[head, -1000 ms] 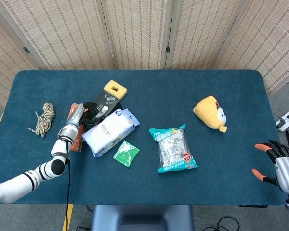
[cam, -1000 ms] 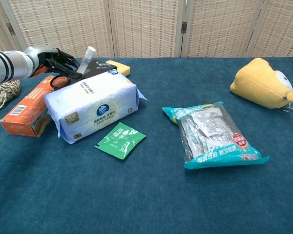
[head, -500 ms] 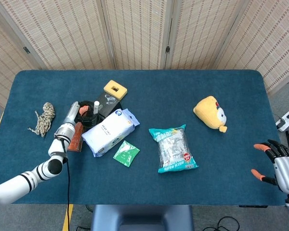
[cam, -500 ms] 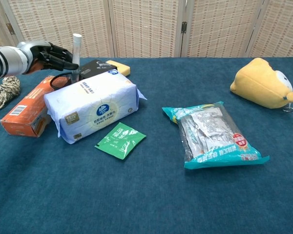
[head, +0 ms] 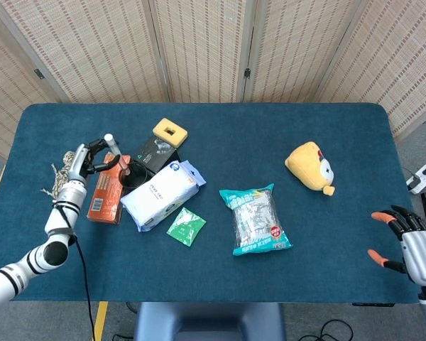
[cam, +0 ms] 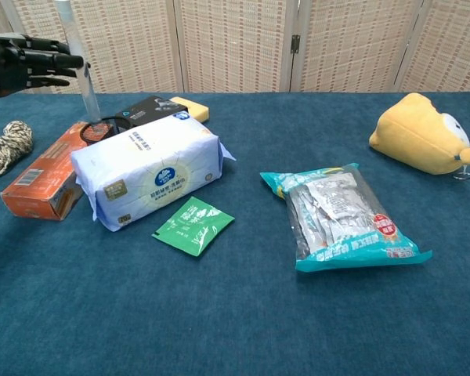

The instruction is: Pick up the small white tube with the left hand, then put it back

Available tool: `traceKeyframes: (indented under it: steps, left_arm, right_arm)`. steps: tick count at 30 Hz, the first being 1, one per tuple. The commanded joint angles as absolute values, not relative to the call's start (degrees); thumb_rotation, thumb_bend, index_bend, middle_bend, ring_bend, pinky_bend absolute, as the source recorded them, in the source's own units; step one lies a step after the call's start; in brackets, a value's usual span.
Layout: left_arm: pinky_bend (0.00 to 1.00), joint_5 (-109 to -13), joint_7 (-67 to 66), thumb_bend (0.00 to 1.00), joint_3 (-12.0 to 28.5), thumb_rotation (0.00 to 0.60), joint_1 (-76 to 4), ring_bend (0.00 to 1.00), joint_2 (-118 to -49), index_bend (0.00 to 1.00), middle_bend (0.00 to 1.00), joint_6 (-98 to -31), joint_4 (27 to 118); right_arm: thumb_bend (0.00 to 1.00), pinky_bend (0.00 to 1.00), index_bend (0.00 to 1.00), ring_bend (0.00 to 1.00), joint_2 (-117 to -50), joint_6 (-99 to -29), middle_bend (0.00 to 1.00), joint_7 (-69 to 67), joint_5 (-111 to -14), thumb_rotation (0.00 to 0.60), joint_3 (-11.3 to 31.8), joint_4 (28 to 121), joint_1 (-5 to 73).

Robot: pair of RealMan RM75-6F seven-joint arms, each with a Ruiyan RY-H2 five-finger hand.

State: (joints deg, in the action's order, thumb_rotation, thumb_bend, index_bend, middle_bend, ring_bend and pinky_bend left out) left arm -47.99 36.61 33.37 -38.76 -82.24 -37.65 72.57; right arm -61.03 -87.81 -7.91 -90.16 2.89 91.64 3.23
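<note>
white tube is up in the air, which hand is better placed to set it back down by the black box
Left. The left hand already holds the small white tube upright above the orange box and black box. The right hand sits open at the far table edge, beyond the yellow plush toy.

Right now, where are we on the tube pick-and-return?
Pick looks done: the left hand holds the small white tube upright in the air, above the orange box and tissue pack. Left: lowering and releasing it. The right hand idles open at the table edge.
</note>
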Motion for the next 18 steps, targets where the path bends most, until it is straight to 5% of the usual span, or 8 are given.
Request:
traceKeyframes:
  steps: [1, 5, 18]
  left_arm:
    - [0.15, -51.1, 49.9, 0.53, 39.5, 0.600, -32.7, 0.24, -77.7, 0.63, 0.37, -37.3, 80.2]
    - [0.19, -56.7, 54.0, 0.53, 40.1, 0.600, -30.3, 0.26, -75.7, 0.62, 0.38, -37.4, 83.0]
    - [0.24, -74.7, 28.7, 0.53, 27.5, 0.600, -33.9, 0.29, -76.1, 0.61, 0.42, -49.5, 78.5]
  right_arm:
    - [0.06, 0.20, 0.28, 0.15, -61.2, -87.5, 0.28, -7.9, -90.3, 0.600, 2.9, 91.6, 3.5]
    - [0.06, 0.20, 0.28, 0.15, -61.3, -87.4, 0.28, -7.9, -90.5, 0.600, 2.9, 91.7, 3.7]
    - [0.06, 0.20, 0.28, 0.15, -61.1, -88.0, 0.28, -7.9, -90.5, 0.600, 2.7, 91.8, 3.3]
